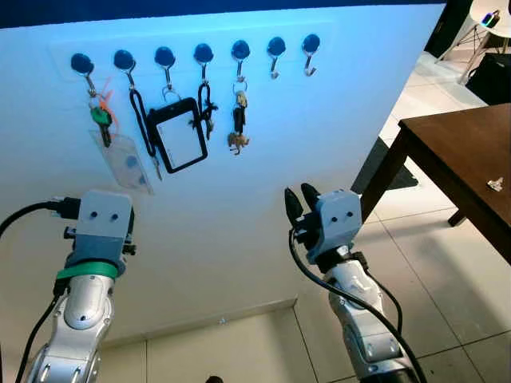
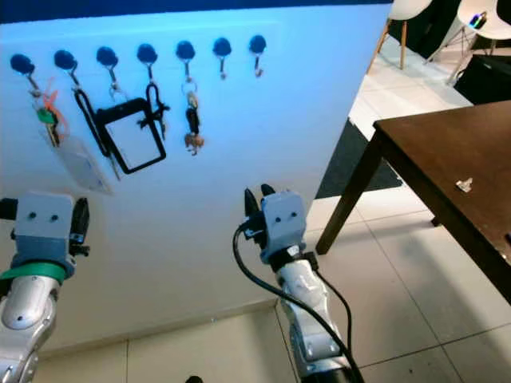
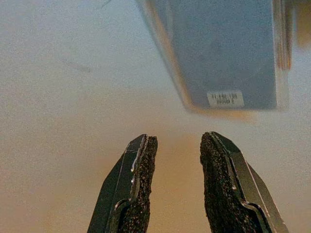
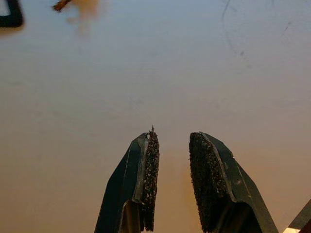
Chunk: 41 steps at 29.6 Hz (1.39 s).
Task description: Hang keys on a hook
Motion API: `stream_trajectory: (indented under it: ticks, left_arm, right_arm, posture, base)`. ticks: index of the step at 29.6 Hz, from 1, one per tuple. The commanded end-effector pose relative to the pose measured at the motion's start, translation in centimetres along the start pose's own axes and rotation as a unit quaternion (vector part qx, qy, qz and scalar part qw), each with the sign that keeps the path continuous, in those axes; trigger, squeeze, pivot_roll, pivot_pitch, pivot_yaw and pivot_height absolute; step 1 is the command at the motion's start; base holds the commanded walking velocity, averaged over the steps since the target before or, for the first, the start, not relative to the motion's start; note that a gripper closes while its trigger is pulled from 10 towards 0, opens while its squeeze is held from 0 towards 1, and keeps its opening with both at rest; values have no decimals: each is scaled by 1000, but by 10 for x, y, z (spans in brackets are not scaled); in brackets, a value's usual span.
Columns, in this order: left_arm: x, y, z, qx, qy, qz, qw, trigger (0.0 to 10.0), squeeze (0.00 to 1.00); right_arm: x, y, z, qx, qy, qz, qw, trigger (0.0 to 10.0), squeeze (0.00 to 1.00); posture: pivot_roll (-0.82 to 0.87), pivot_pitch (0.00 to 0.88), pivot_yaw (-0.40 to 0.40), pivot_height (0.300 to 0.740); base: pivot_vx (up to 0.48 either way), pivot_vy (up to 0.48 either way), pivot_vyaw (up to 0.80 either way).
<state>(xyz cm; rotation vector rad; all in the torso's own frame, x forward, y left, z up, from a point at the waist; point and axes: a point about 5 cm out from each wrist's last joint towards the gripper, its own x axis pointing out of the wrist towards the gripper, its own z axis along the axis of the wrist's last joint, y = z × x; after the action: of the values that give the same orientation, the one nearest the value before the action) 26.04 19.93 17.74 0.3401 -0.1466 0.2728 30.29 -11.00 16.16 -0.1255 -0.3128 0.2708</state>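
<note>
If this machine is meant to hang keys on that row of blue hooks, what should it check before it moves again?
1. Free hook: ok. The two rightmost blue-capped metal hooks hang bare.
2. Keys in hand: not ok. The right claw and left claw are both open with nothing between their fingers.
3. Keys located: cannot tell. A small metallic item lies on the dark wooden table, too small to identify.
4. Occupied hooks: ok. The black badge holder and green key bunch hang well left.

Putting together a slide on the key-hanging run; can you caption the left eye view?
Both open grippers, left gripper and right gripper, raised before a wall rack of hooks.
</note>
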Motion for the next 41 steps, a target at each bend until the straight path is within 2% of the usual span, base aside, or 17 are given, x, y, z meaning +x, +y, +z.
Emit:
stream_trajectory:
  ticks: [1,33,35,37,38,39,41]
  left_arm:
    - [-4,0,-3,1,4,2,1000,10000,0]
    - [-5,-10,-3,-6,-14,-17,1000,10000,0]
    - [-5,-14,-4,-32,-6,-35,999,10000,0]
    - [-5,-14,-4,-32,-6,-35,999,10000,0]
    - [-6,-19,-5,-61,9,-54,997,10000,0]
    - [-6,-19,-5,-61,9,-54,997,10000,0]
    - [-6,-29,-2,-127,31,-91,987,10000,0]
  right_arm:
    - [-1,0,-4,4,11,1,1000,10000,0]
    - [1,0,-13,9,24,-14,1000,10000,0]
    - [1,-1,-14,11,25,-15,1000,10000,0]
    - [1,-1,-14,11,25,-15,1000,10000,0]
    - [1,-1,-14,13,25,-15,999,10000,0]
    - [1,-1,-14,13,25,-15,999,10000,0]
    - [2,-2,-14,17,25,-18,999,10000,0]
  posture:
    - [-46,37,67,740]
    - [-27,26,78,740]
    - [-26,25,78,740]
    - [-26,25,78,740]
    - [-26,25,78,740]
    - [-26,25,78,740]
    - [-26,27,80,740]
  base:
    - [-322,0,0]
    - [-350,0,0]
    - [-285,0,0]
    - [-285,0,0]
    - [0,0,-800]
    - [0,0,-800]
    - [0,0,-800]
